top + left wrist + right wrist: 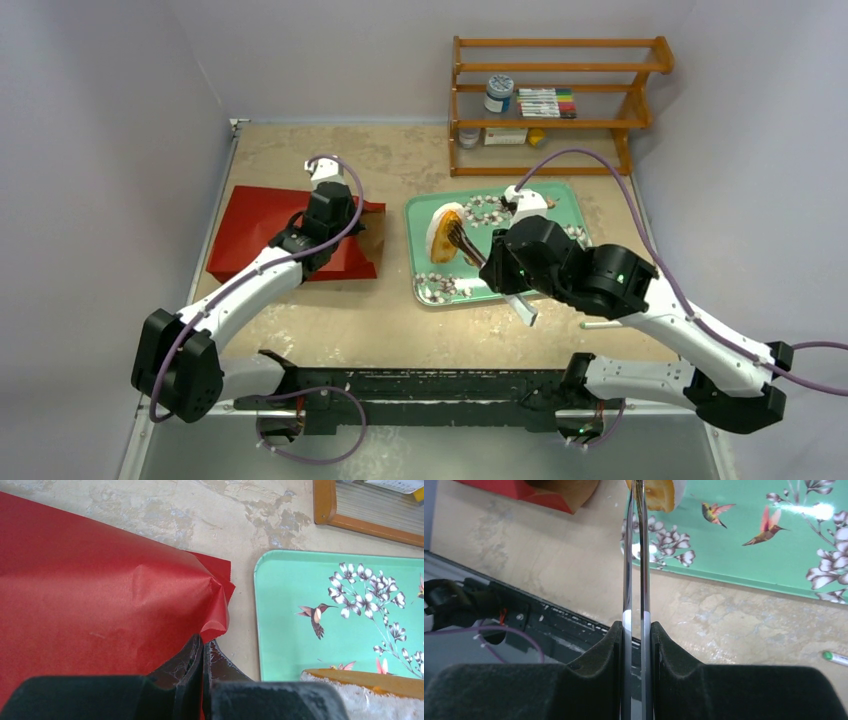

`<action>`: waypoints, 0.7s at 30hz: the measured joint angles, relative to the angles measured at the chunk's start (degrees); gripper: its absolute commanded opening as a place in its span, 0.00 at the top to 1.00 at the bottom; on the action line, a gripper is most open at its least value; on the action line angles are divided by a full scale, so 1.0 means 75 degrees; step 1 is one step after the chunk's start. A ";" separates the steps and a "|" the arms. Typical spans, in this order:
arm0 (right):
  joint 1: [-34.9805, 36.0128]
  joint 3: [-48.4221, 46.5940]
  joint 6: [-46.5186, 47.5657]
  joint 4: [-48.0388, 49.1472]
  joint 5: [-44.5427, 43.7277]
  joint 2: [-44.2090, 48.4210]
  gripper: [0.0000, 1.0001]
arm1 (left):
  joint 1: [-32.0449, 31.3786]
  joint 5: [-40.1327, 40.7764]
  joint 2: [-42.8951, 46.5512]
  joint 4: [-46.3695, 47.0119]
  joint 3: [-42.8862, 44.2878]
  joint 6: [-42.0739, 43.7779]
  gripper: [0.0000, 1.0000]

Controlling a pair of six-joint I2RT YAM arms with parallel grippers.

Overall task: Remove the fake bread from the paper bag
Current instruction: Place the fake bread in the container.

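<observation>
The right gripper (636,630) is clamped on a pair of metal tongs (627,555). The far ends of the tongs pinch a bread slice (443,232), pale-faced with an orange crust, which stands on edge over the left part of the green floral tray (280,630). Whether the slice touches the tray floor cannot be told. The paper bag (262,232) lies flat to the left of the tray, with its brown-lined mouth facing the tray's left rim, just beside it. The left gripper (204,647) is closed tight on the bag's crumpled corner nearest the tray.

The step in hand looks like setting this slice down, so the care lies in the release. The right arm should bring the slice low over a bare patch in the tray's left half before loosening, so that it neither drops nor rolls over the rim toward the bag. The squeeze should ease only a little: enough for the tongs to spring apart, but not so much that they slip out of the fingers. Tipping the slice toward its flat face first would likely stop it from toppling. The left gripper's pinch is worth holding, since it fixes the bag's mouth toward the tray for the next reach. No other bread shows, and whether more sits inside the bag cannot be told
</observation>
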State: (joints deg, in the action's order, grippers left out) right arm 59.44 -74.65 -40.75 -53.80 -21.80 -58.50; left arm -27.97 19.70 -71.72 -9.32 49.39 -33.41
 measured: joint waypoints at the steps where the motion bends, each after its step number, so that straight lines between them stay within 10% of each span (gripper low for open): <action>1: 0.0003 -0.0134 -0.0006 -0.0087 0.0122 -0.0009 0.94 | -0.0009 0.0000 0.0003 0.0003 0.0000 -0.0003 1.00; 21: 0.0012 -0.0726 -0.0117 -0.1037 0.1649 -0.0306 0.93 | -0.0099 0.0076 0.0050 0.0204 0.0000 -0.0003 1.00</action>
State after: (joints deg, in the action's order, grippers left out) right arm 59.53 -80.09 -41.63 -61.58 -9.43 -60.80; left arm -28.71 20.27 -71.35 -7.79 49.39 -33.43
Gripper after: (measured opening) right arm 0.234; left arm 0.006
